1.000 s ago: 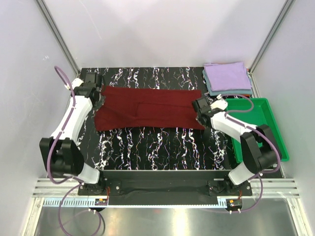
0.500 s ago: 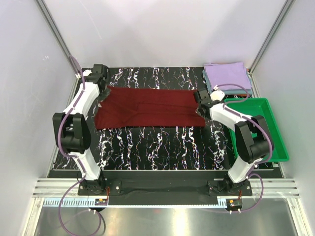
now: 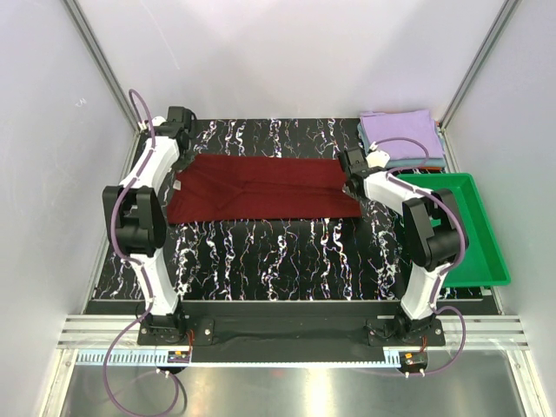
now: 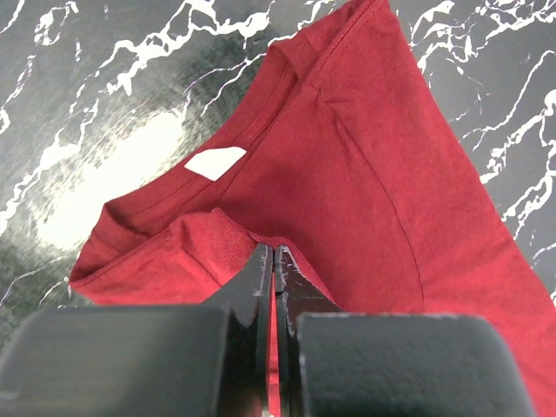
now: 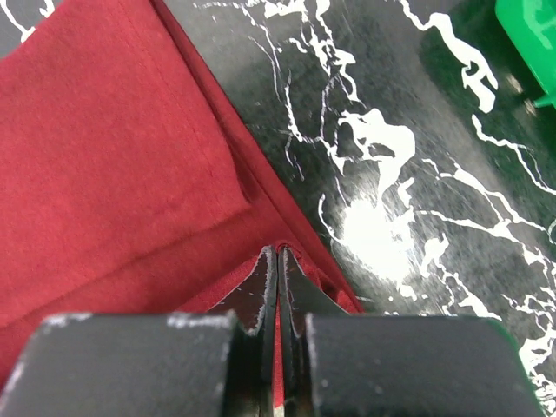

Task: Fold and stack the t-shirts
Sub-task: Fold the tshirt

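Observation:
The dark maroon t-shirt (image 3: 261,187) lies folded lengthwise across the back half of the black marbled table (image 3: 278,252). My left gripper (image 3: 180,156) is shut on its left end near the collar; the white neck label (image 4: 215,162) shows in the left wrist view, where the gripper (image 4: 273,252) pinches maroon cloth (image 4: 347,156). My right gripper (image 3: 349,181) is shut on the shirt's right end; in the right wrist view the gripper (image 5: 277,254) pinches the maroon hem (image 5: 122,156). A folded lavender tee (image 3: 400,133) lies on a grey-blue one (image 3: 408,162) at the back right.
A green plastic tray (image 3: 460,226) stands at the right edge, just right of my right arm; its corner shows in the right wrist view (image 5: 532,35). White walls enclose the table on three sides.
Both grippers have moved toward the back of the table with the shirt's ends, carrying the front edge over so the maroon shirt now lies narrower and further back.

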Available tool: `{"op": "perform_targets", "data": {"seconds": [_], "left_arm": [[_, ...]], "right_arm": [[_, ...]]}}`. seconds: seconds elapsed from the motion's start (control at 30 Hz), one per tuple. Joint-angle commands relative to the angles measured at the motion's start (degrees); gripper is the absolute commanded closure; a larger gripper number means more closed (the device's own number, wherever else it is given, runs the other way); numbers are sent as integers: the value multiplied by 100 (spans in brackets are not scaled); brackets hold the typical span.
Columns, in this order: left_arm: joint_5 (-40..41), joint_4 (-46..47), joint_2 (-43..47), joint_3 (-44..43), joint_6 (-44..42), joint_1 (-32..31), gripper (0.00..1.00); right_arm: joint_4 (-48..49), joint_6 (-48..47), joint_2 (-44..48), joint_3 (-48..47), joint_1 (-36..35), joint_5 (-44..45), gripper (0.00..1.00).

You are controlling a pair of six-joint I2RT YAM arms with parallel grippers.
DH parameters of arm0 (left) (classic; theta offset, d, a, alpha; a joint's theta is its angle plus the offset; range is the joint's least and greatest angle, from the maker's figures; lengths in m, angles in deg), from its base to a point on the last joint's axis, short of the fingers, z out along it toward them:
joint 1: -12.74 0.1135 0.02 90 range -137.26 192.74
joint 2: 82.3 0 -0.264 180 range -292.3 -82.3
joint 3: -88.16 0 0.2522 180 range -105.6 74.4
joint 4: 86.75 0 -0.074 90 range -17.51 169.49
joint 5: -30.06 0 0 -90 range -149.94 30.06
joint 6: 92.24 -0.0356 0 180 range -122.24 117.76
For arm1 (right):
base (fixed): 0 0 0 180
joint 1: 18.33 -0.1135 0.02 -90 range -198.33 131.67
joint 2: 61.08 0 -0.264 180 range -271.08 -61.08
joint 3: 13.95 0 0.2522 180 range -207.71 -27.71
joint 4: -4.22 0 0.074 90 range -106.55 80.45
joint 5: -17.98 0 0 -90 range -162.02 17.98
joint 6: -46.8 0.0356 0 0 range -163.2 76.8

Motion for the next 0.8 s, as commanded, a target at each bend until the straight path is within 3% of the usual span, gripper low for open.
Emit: {"op": "perform_targets", "data": {"seconds": [0.0, 0.27, 0.37, 0.4, 0.43, 0.47, 0.5, 0.53, 0.57, 0.63, 0.77], "left_arm": [[235, 152, -193, -367, -108, 48, 100], [191, 101, -571, -709, -161, 57, 100], [235, -32, -651, -824, -126, 65, 100], [244, -15, -651, -806, -151, 66, 100], [287, -15, -695, -850, -169, 66, 94], [349, -67, -721, -929, -178, 66, 80], [419, -146, -739, -1025, -213, 74, 74], [524, -338, -748, -1270, -239, 92, 70], [569, -409, -730, -1376, -274, 101, 67], [744, -542, -617, -1509, -450, 101, 60], [912, -718, -11, -994, -468, 145, 56]], "right_arm": [[-34, -110, -123, -350, 76, 41, 100], [-200, -206, -378, -552, 76, 243, 100], [-332, -162, -448, -719, 85, 234, 92], [-359, -180, -449, -798, 85, 208, 81], [-377, -197, -440, -833, 94, 199, 75], [-394, -311, -370, -868, 85, 173, 68], [-395, -373, -300, -895, 94, 147, 62], [-412, -417, -221, -886, 94, 155, 49], [-430, -522, -20, -877, 94, 129, 45], [-517, -671, 201, -790, 94, -11, 39], [-711, -891, 675, -623, 94, -888, 40]]}}
